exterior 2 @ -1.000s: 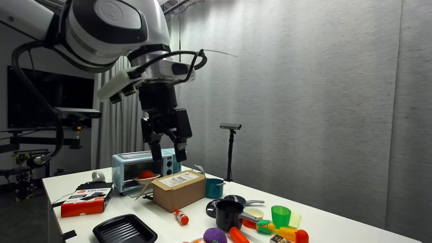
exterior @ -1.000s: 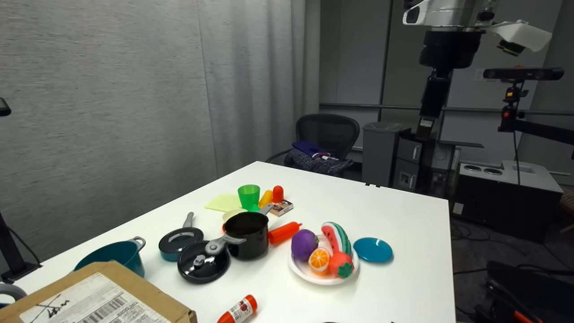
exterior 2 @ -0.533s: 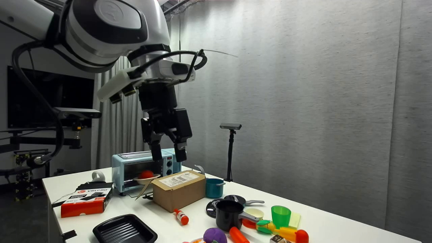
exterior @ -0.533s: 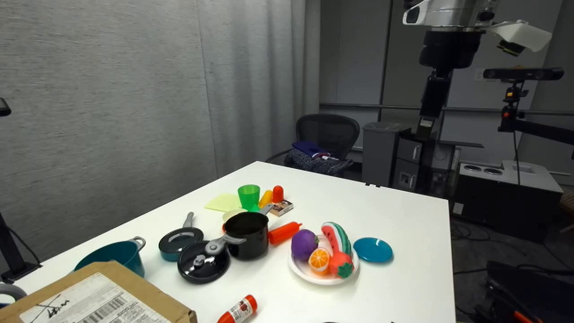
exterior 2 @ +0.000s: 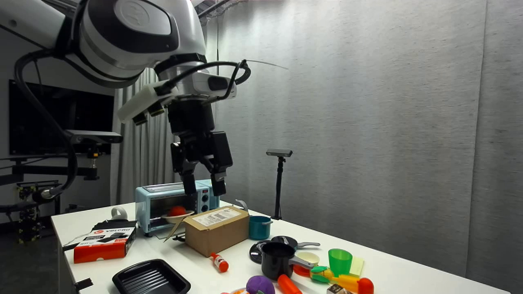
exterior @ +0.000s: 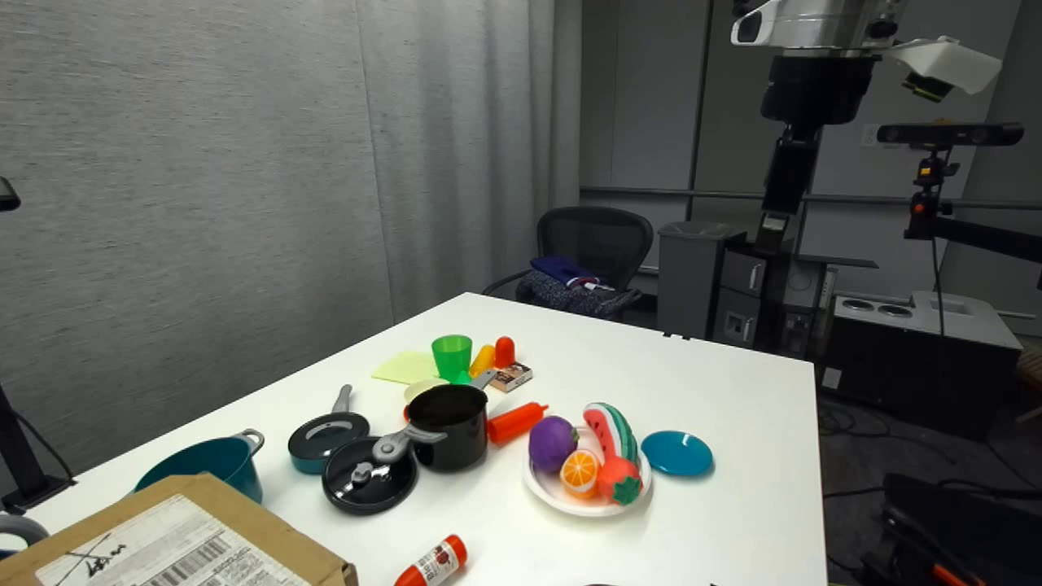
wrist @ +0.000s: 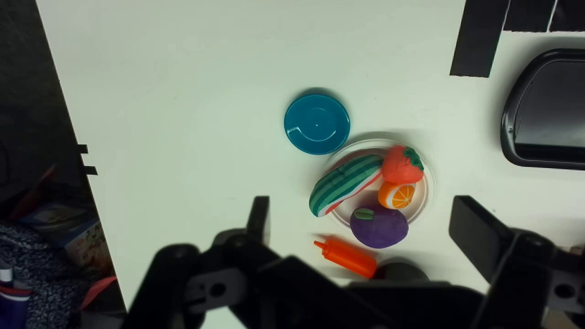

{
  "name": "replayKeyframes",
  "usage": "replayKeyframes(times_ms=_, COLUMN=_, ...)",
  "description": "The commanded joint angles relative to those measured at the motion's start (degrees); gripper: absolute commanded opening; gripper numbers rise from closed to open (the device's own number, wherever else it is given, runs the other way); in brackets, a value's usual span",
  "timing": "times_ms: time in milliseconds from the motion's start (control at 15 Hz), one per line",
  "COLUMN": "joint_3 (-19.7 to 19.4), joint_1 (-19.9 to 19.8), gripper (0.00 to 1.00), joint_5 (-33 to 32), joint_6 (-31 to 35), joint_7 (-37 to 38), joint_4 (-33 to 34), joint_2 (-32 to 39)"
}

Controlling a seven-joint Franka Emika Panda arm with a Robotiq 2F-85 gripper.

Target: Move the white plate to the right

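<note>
While agape, hand high, well apart from white plate.

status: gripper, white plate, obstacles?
Gripper open, empty, up high. White plate ungrasped, loaded with toy food. Teal dish close beside it, possibly in the way.

In wrist view, round white plate seen below, between black fingers; striped green watermelon, round purple eggplant set on it; round teal dish farther from fingers.
</note>
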Motion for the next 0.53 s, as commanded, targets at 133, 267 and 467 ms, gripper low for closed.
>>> replayKeyframes(times_ms=133, joint_3=-0.01, joint_1=0.05, gripper=1.0, joint_5=0.01, joint_6=-0.19, joint_7=0.01, joint_4=0.16, joint_2=0.03)
replayKeyframes(times_ms=267, joint_3=0.14, joint_1=0.46, gripper=1.0, joint_5=0.89, joint_6=1.57, joint_7=0.83, joint_4=-0.87, joint_2=0.86)
replayKeyframes(times_ms=467, joint_3=0.55, joint_1=2.01, gripper=1.0, joint_5=3.76, joint_6=6.16, joint_7=1.86, joint_4=-2.13, joint_2=5.99)
